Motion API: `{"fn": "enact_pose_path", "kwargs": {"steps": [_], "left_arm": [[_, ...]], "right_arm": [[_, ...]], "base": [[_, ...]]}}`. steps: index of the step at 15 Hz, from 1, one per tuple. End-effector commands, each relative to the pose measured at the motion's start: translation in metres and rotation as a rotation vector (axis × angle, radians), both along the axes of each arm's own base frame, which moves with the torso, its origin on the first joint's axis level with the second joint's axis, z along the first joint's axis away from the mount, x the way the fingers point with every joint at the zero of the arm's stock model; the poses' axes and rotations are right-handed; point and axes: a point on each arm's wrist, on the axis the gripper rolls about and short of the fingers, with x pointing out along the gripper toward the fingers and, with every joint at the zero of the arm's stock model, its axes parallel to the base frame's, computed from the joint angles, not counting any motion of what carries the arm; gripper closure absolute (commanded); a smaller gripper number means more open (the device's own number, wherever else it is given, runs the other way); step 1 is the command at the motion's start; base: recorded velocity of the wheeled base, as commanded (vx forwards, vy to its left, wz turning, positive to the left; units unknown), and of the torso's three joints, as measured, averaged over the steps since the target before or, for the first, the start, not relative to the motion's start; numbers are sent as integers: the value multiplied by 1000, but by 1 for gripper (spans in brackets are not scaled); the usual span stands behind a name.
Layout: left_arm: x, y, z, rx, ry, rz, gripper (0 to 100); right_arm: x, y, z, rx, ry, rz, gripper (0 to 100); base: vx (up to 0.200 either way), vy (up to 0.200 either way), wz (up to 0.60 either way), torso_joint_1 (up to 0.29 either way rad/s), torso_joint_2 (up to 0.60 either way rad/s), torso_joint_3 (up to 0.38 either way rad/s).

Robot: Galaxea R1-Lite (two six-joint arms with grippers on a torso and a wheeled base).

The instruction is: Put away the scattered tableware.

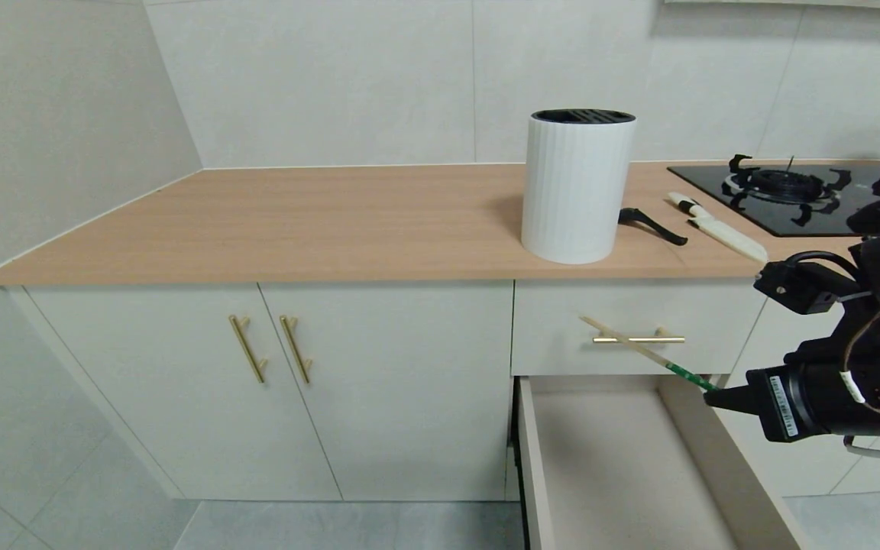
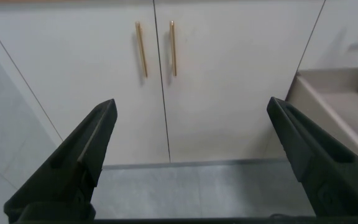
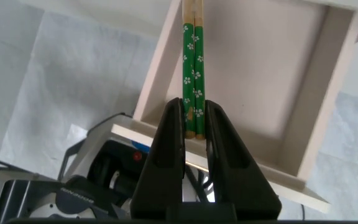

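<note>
My right gripper [image 1: 717,397] is shut on a pair of chopsticks [image 1: 642,351] with green flowered ends, held above the right side of the open drawer [image 1: 616,473]. In the right wrist view the chopsticks [image 3: 192,68] stick out from between the black fingers [image 3: 169,134] over the drawer's pale inside [image 3: 260,81]. A white knife [image 1: 717,228] and a black-handled utensil [image 1: 652,224] lie on the wooden counter [image 1: 295,221] beside a white ribbed knife block [image 1: 577,186]. My left gripper [image 2: 191,130] hangs open low in front of the cabinet doors [image 2: 160,81].
A black gas hob [image 1: 791,191] sits at the counter's right end. A closed drawer with a gold handle [image 1: 638,338] is above the open one. Two cabinet doors with gold handles [image 1: 268,347] stand to the left. The floor is grey tile.
</note>
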Motion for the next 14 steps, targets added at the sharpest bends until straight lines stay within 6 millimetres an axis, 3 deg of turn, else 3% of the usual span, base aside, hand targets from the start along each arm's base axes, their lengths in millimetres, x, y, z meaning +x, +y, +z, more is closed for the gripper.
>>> {"fn": "enact_pose_path", "kwargs": {"steps": [1, 10, 14], "left_arm": [[0, 0, 0, 0, 1, 0, 0], [0, 0, 0, 0, 1, 0, 0], [0, 0, 0, 0, 1, 0, 0]], "right_arm": [[4, 2, -5, -9, 20, 0, 100], [12, 5, -14, -27, 57, -3, 100], [13, 6, -15, -29, 62, -3, 100]], "base": [[0, 0, 0, -173, 476, 295], [0, 0, 0, -133, 452, 309], [0, 0, 0, -27, 122, 91]]}}
